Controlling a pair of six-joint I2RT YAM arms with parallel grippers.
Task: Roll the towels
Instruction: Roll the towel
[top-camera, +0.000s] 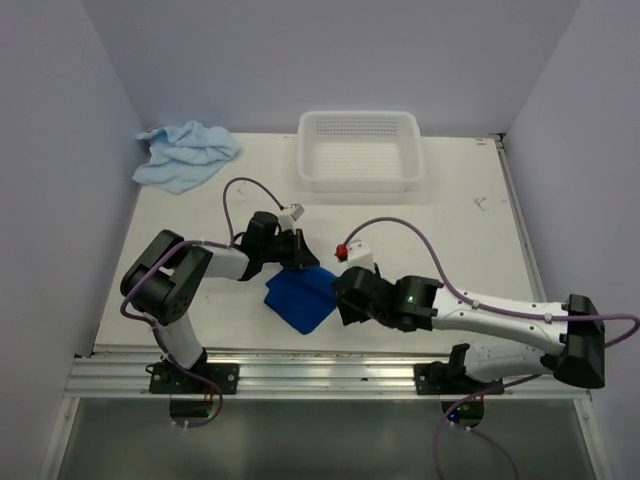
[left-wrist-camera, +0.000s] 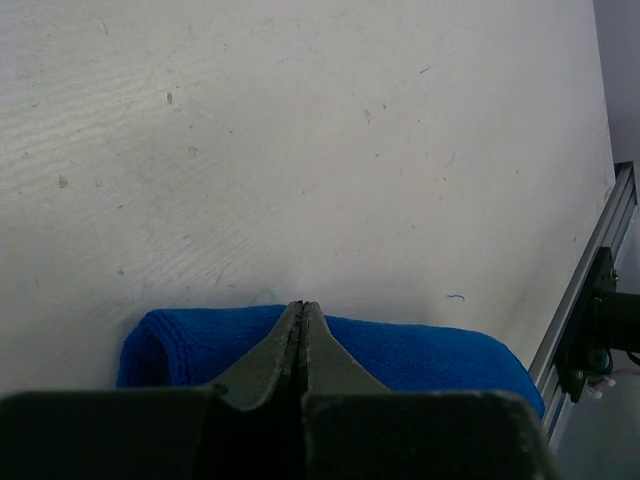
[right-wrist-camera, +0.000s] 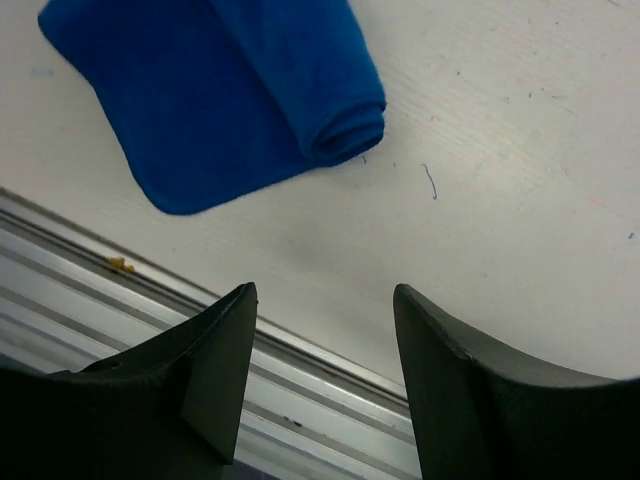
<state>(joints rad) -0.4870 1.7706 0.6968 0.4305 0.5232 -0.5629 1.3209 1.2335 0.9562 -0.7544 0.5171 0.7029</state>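
The left arm and right arm pair black joints with white link shells. The left tool has matte black wedge fingers narrowing to thin tips. The right tool has broad black fingers with rounded edges. Behind each tool loops a purple cable, and behind the right tool glows a small green light.

Royal-blue towel part-rolled at centre, pale towel crumpled far left
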